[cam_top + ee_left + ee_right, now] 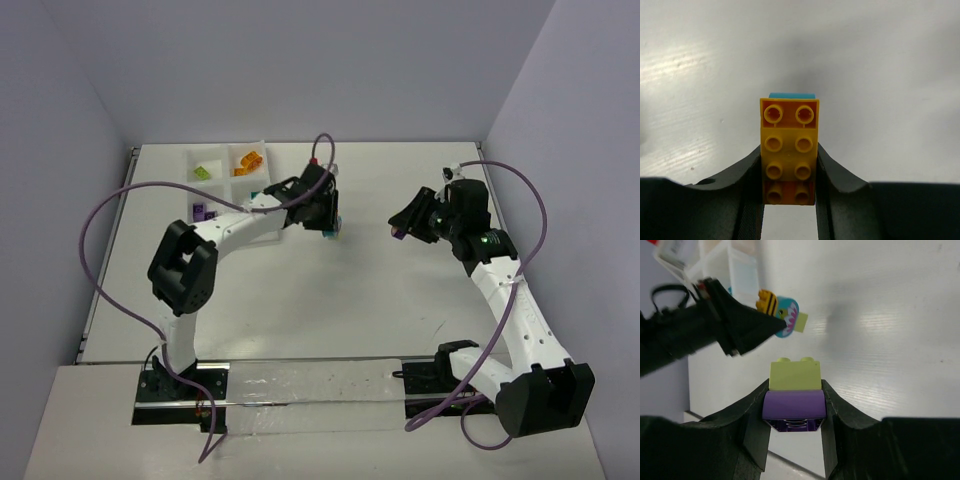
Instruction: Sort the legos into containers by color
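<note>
My left gripper [326, 224] is shut on a clump of an orange-yellow brick [789, 145] with a teal brick [792, 95] behind it, held above the table right of the tray. The right wrist view shows that clump [785, 316] with a lime piece on it. My right gripper [402, 229] is shut on a purple brick [794, 405] with a lime green brick [795, 375] stuck on top, held above the table's middle right. The white tray [225, 150] at the back left holds a green brick [202, 172], orange bricks [248, 161], a purple brick [200, 211] and a teal one [258, 192].
The two grippers face each other a short gap apart over the white table. The tray's corner [735, 265] shows behind the left gripper in the right wrist view. Purple cables loop beside both arms. Grey walls close the table on three sides.
</note>
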You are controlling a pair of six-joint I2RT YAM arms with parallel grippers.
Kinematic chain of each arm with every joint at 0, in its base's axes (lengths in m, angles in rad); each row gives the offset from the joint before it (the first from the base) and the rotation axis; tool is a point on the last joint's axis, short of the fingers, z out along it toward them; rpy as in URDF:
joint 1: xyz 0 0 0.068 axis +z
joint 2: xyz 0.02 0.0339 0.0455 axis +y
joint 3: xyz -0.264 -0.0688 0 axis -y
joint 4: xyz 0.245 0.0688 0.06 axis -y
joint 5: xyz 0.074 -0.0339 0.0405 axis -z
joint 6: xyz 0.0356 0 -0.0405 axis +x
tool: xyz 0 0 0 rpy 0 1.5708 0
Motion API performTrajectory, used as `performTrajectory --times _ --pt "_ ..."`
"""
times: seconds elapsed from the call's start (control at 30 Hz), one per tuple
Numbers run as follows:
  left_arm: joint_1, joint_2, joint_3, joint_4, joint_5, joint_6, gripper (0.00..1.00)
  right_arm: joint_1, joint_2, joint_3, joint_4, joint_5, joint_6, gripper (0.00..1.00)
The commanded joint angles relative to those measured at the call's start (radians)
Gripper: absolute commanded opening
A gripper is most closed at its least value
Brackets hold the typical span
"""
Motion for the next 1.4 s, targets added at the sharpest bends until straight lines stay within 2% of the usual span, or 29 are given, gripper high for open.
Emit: performTrajectory --times 0.0,0.17,0.3,0.4,0.6,1.0,1.13,1.23,1.27,1.37 --pt "-0.049 0.021 -0.002 -0.064 -0.365 0.02 0.0 0.004 -0.006 0.045 -0.045 0.068 -0.026 0.0" --pt "-0.063 0.058 0.019 -0.089 -0.424 0.024 0.02 0.004 0.017 0.039 -0.064 0.084 -0.037 0.0" --pt "-0.067 0.068 0.014 -0.096 -0.41 0.035 0.3 0.004 0.021 0.028 -0.062 0.092 -0.038 0.0" --pt "-0.069 0.064 -0.002 -0.092 -0.389 0.042 0.63 0.004 0.025 0.023 -0.06 0.094 -0.036 0.0" --pt "-0.069 0.052 0.009 -0.111 -0.366 0.049 0.84 0.004 0.031 0.02 -0.051 0.083 -0.036 0.0" --pt "-0.047 -0.08 0.225 -0.254 -0.291 0.136 0.85 0.004 0.063 0.037 -0.052 0.044 -0.061 0.0" --pt "0.0 -0.109 0.245 -0.269 -0.135 0.149 0.83 0.005 0.067 0.037 -0.014 -0.076 -0.076 0.0" --pt "0.064 -0.166 0.175 -0.214 0.07 0.151 0.79 0.006 0.092 0.035 0.038 -0.247 -0.093 0.0" --pt "0.078 -0.183 0.174 -0.213 0.071 0.146 0.79 0.009 0.109 0.041 0.025 -0.248 -0.093 0.0" --pt "0.127 -0.215 0.119 -0.187 0.066 0.132 0.79 0.044 0.228 0.101 -0.088 -0.108 -0.125 0.0"
